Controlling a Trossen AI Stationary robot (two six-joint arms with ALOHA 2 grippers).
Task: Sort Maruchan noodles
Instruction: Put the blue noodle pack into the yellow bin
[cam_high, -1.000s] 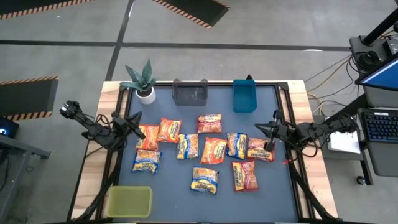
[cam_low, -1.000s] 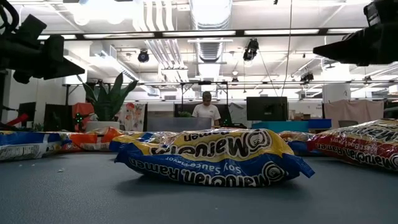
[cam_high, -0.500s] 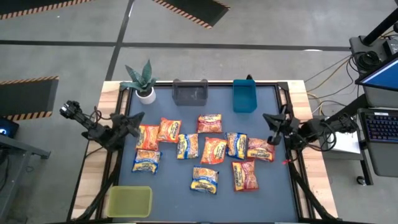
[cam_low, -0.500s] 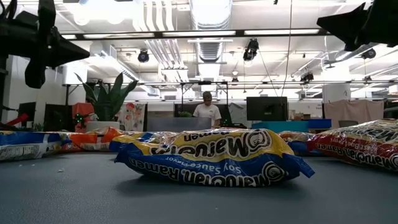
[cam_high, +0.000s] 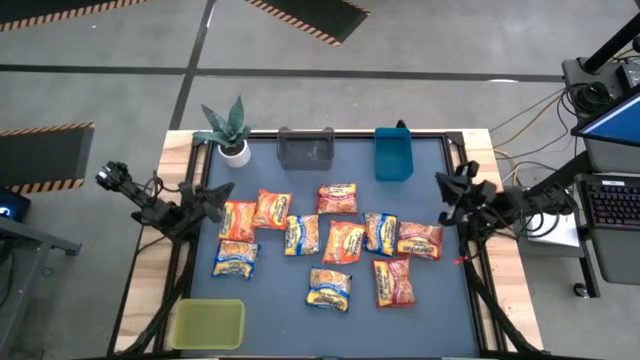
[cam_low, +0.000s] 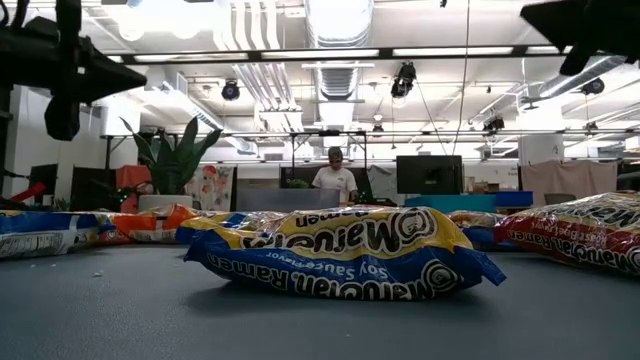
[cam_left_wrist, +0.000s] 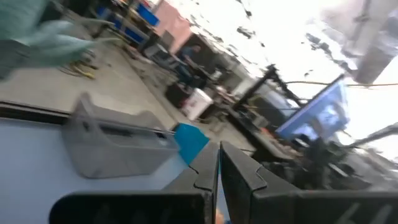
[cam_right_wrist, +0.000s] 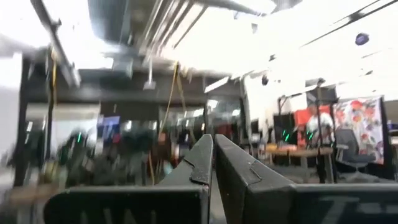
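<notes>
The Maruchan noodles (cam_high: 343, 241) lie spread across the middle of the dark table (cam_high: 270, 300), ten packets in yellow-blue, orange and red-pink, none shifted since the earlier frames. What has changed is the right gripper (cam_high: 447, 192): a second ago it pointed about level near the red-pink packet (cam_high: 419, 240) at centre right, and it has since swung up and back to the table's right edge, well apart from any packet. Its fingers (cam_right_wrist: 205, 163) are pressed together at the tips and hold nothing. The left gripper (cam_high: 217, 197) has turned clearly and stays just beside the orange packet (cam_high: 237, 220) at centre left, its fingers (cam_left_wrist: 214, 171) likewise closed and empty.

In the low view the nearest yellow packet (cam_low: 340, 253) reads, upside down, "Maruchan Ramen" and "Soy Sauce Flavor".

Along the table's upper edge stand a potted plant (cam_high: 228, 131), a grey bin (cam_high: 305, 147) and a blue bin (cam_high: 392, 153); a yellow-green bin (cam_high: 208, 324) sits lower left.
</notes>
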